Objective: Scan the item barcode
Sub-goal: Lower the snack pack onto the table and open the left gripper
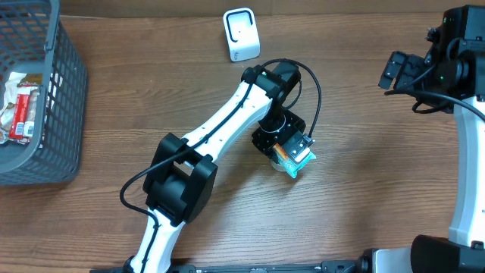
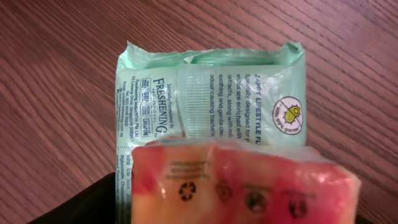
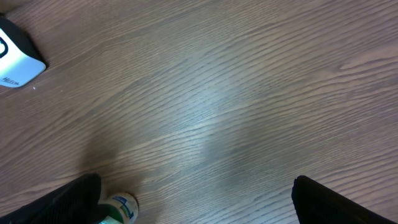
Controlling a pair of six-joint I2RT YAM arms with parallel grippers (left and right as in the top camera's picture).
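Note:
A red-orange packet [image 2: 249,186] fills the bottom of the left wrist view, right at my left gripper [image 2: 205,208]. It overlaps a pale green wipes pack [image 2: 211,93] up off the wooden table. Only one dark finger [image 2: 87,202] shows, at the lower left, and whether the jaws press on the packet is hidden. From overhead, the left gripper [image 1: 292,155] hangs over the orange packet [image 1: 283,154] and the teal pack [image 1: 301,162] at mid-table. The white scanner [image 1: 241,34] stands at the back. My right gripper [image 1: 398,72] is far right, open and empty.
A grey basket [image 1: 53,98] with several packets stands at the left edge. In the right wrist view, a small white-and-green round thing [image 3: 118,208] lies by the left finger [image 3: 68,199] of the right gripper [image 3: 199,211]. The scanner [image 3: 15,59] shows at the top left.

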